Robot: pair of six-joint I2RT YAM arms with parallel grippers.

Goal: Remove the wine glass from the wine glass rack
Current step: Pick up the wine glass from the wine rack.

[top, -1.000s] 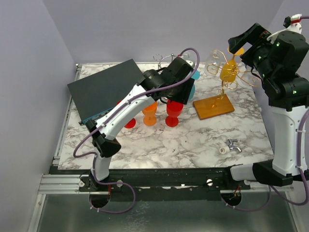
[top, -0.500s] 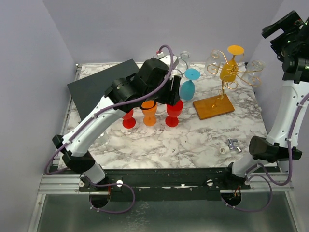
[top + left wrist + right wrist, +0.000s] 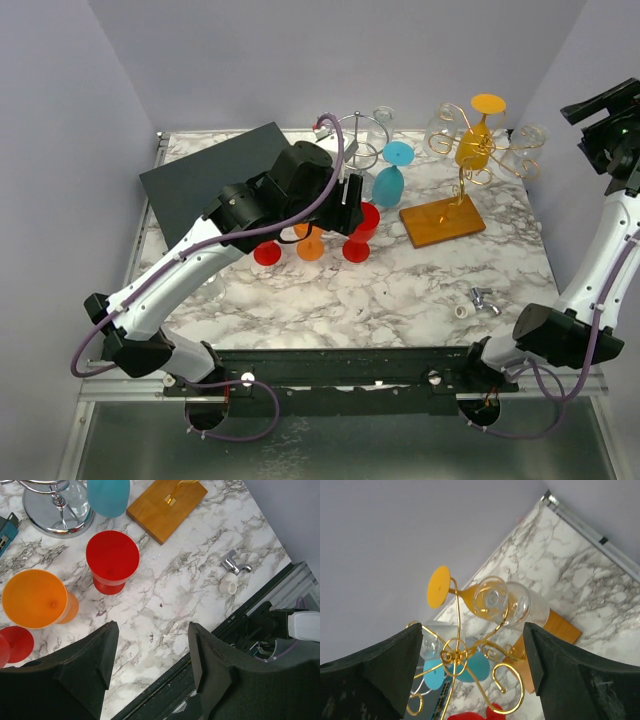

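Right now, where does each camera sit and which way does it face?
Top external: above and behind the bases, looking down on the marble table; left arm and right arm show.
Left wrist: facing down at the red glass and orange glass; left fingers at the bottom.
Right wrist: held high, facing the gold rack and yellow glass; right fingers at the corners.
Shared: top external also shows that yellow glass.

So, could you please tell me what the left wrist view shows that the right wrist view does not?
Only left wrist: the orange cup and a small metal fitting. Only right wrist: the yellow wine glass and a clear glass hanging on the gold rack. Both: the blue glass, the wooden base and the marble table.
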